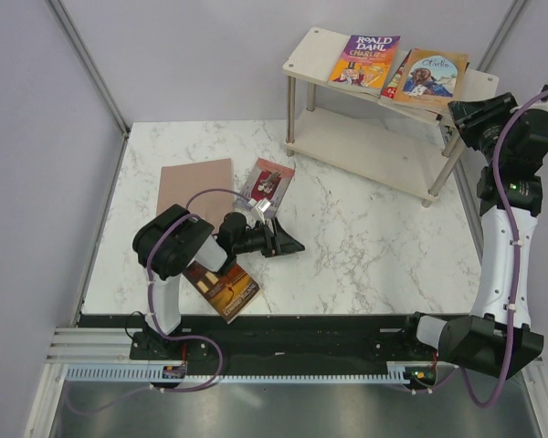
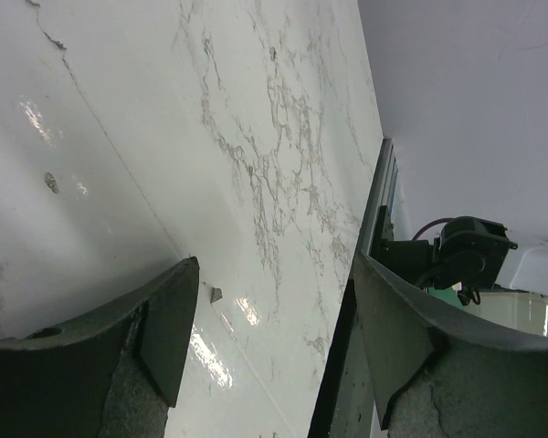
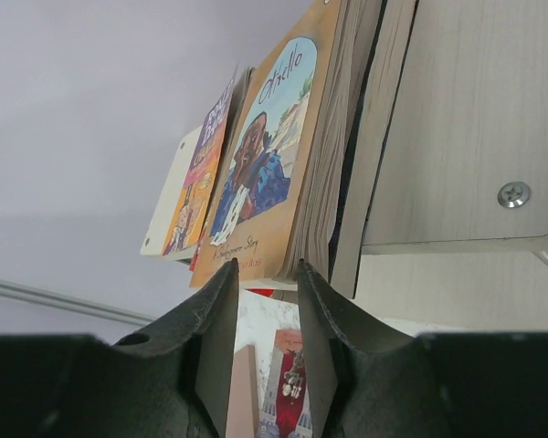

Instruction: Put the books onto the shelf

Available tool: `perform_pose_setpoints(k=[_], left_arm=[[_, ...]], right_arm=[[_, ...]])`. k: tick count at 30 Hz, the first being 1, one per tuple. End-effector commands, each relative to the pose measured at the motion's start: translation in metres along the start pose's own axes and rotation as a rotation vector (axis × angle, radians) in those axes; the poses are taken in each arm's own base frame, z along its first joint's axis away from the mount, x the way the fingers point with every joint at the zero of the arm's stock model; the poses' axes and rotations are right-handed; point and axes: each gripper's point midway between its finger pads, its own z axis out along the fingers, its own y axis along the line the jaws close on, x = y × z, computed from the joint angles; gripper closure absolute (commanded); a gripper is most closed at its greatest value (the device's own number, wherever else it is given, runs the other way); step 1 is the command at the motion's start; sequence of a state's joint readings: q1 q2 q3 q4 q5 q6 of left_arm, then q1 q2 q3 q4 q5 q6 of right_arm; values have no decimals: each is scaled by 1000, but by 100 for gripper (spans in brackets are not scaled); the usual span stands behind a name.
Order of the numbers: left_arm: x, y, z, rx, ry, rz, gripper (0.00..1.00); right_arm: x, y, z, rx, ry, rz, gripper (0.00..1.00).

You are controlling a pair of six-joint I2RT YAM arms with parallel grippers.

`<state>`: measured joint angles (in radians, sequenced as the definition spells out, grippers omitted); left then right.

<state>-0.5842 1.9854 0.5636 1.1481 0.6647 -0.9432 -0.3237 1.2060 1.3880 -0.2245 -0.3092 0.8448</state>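
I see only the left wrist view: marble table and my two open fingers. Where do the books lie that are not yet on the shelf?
Observer: Three lie on the table; the pale pink-red book is just beyond your wrist, behind the left fingers.
Operator: And the other two?
Observer: The dark brown-orange book lies partly under the left arm; the plain pinkish-brown book lies left of the pink-red one.
Operator: What is on the shelf?
Observer: The Roald Dahl book and Othello lie on its top board, the right fingers at Othello's edge.
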Motion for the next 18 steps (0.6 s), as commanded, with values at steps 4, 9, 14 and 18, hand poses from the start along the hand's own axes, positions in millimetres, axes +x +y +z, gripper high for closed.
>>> perform_pose_setpoints(k=[4, 9, 14, 18], left_arm=[[13, 19, 1, -54, 35, -37, 24], [13, 20, 1, -53, 36, -37, 24], [13, 20, 2, -52, 37, -39, 24], [14, 21, 2, -53, 40, -41, 24]], right_arm=[[-2, 15, 4, -83, 4, 4, 64], [-1, 18, 4, -102, 13, 9, 66], [2, 20, 3, -119, 27, 13, 67], [5, 20, 1, -123, 31, 18, 67]])
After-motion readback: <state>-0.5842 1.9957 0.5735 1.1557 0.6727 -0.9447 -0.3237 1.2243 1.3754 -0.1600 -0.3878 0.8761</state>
